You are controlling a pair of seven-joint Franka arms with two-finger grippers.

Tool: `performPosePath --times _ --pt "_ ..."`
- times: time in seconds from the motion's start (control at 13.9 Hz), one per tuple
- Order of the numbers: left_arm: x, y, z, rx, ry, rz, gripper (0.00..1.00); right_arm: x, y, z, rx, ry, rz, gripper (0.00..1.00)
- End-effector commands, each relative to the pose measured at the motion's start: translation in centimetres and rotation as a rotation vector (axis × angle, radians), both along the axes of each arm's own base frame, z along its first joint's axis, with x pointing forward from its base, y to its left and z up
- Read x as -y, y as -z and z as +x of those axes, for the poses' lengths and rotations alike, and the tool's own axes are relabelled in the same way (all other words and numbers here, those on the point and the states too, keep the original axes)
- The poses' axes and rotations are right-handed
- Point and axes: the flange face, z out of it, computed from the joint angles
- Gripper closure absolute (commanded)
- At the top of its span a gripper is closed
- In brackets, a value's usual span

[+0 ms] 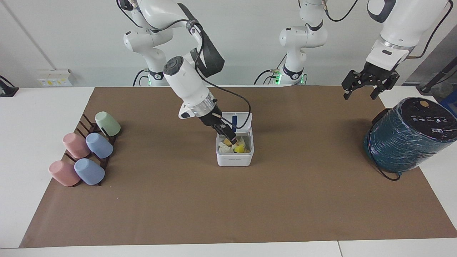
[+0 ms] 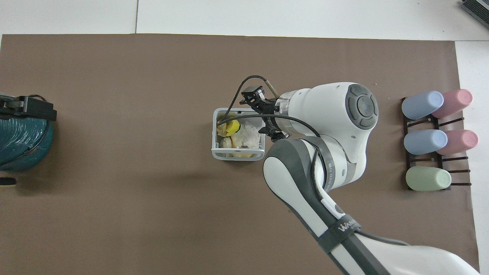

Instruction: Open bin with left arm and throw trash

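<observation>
The bench (image 1: pixel 321 221) carries a brown mat w/ everything on it. Biggest item: dark teal cylinder (image 1: pixel 407 137) at the left arm's end, tilted, partly off the mat; no part in the job as far as I can judge.

Left tool (image 1: pixel 367 85) hangs in the air just above that cylinder, fingers spread, gripping nothing. It waits there, prob. parked clear of the right arm's work since the lid is already up.

Right arm reaches down at a slant to mid-bench. Right tool (image 1: pixel 228 135) sits over the bin's mouth, at the rim farther from the robots, just above the contents. Its fingers are spread; nothing clearly in them. The slanted approach looks chosen to clear the raised lid.

Cup rack (image 1: pixel 87 150) at the right arm's end: five pastel cups on their sides, two pink, two blue, one green. Not trash.

The bin (image 1: pixel 235 160): small white box, mid-bench. Lid (image 1: pixel 241 121) stands open, tipped back toward the robots, blue strip showing on its underside, so the mouth is free from above.

Inside: the trash (image 2: pixel 238 133). Yellow piece (image 2: pixel 230 128) lies in the corner farther from the robots, toward the left arm's end; pale tan lumps and crumpled white stuff fill the rest. No scraps visible on the mat, so throwing looks done or nearly.
</observation>
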Motion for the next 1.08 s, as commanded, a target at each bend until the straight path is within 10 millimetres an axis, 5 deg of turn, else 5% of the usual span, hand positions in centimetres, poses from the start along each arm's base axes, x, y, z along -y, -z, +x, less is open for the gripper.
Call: performPosePath --times 0.0,0.29,0.5,0.72,1.0 --pt "-0.4 -0.2 -0.5 -0.009 -0.037 0.006 0.0 4.6 -2.5 0.1 0.054 -0.149 -0.146 0.0" --pt "-0.1 0.0 -0.6 -0.013 -0.029 0.006 0.0 15.0 -5.1 0.9 0.103 -0.441 -0.276 0.0" --pt "0.0 -0.2 -0.4 0.003 -0.029 0.005 0.0 20.9 -7.4 0.3 0.108 -0.573 -0.421 0.0" --pt "-0.1 -0.2 -0.4 0.002 -0.034 0.005 0.0 24.5 -10.6 -1.2 0.076 -0.598 -0.471 0.0" --pt "-0.5 -0.2 -0.3 0.006 -0.04 0.006 0.0 27.3 -17.5 -3.3 0.022 -0.641 -0.461 0.0"
